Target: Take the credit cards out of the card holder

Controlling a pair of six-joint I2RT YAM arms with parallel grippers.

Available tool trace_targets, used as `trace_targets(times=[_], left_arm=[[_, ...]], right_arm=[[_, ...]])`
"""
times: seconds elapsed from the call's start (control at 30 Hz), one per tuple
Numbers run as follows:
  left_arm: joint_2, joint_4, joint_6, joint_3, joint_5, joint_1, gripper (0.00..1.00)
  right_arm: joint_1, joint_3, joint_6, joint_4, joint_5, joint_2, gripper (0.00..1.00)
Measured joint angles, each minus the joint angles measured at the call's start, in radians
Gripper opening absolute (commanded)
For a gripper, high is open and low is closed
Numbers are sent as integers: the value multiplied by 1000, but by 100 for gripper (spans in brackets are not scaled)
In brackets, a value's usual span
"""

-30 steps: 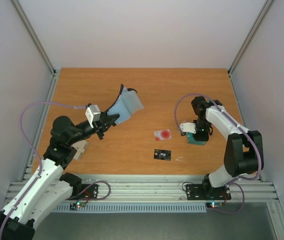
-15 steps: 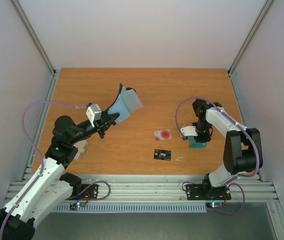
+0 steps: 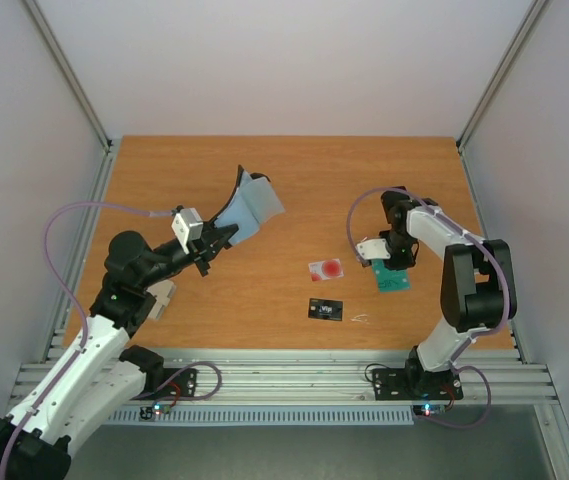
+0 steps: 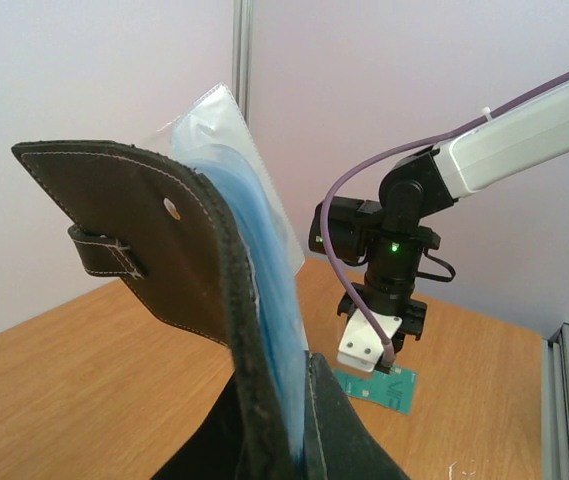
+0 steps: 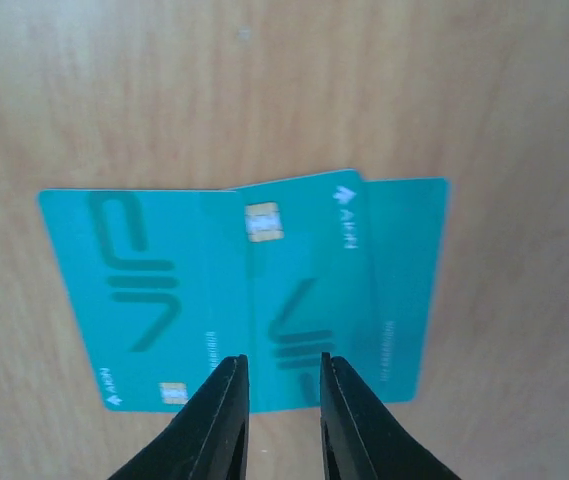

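Wooden table (image 3: 364, 170), pale walls (image 3: 264, 60), credit cards (image 3: 392, 278)

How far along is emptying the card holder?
Done: a whitish card with a red spot, a black card and overlapping teal-green cards lie on the wooden table. In hand: the left gripper holds the dark brown folding card holder open; the right gripper hovers open above the teal ones. Left: unclear whether more are inside.

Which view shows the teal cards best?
Right wrist: the teal cards fill the middle of the frame, overlapping flat on the table, chips visible. Top external shows a small green patch; left wrist, a distant sliver.
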Motion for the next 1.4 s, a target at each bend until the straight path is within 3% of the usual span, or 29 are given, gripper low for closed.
trace_targets(times=[0.17, 0.27, 0.57, 0.73, 0.9, 1.0, 1.13, 1.3, 1.33, 1.4], left_arm=[[0, -2, 5, 0, 0, 0, 0], [0, -2, 6, 0, 4, 0, 0], [50, 17, 56, 16, 91, 0, 0], [132, 47, 85, 95, 199, 0, 0], [171, 93, 103, 186, 295, -20, 0], [183, 124, 124, 230, 330, -40, 0], [191, 143, 151, 249, 360, -66, 0], [207, 150, 169, 251, 375, -98, 0], [208, 150, 169, 251, 376, -103, 0], [208, 151, 169, 251, 375, -112, 0]], right_arm=[[0, 17, -5, 75, 10, 1, 33], [6, 19, 34, 146, 11, -8, 49], [75, 375, 571, 261, -118, -172, 61], [127, 547, 943, 258, -356, -306, 69], [122, 547, 1251, 286, -799, -417, 77], [125, 534, 1341, 281, -970, -437, 78], [144, 535, 1398, 242, -1077, -433, 83], [256, 547, 1394, 129, -1107, -409, 79], [281, 554, 1389, 107, -1101, -399, 74], [316, 558, 1381, 83, -1086, -388, 51]])
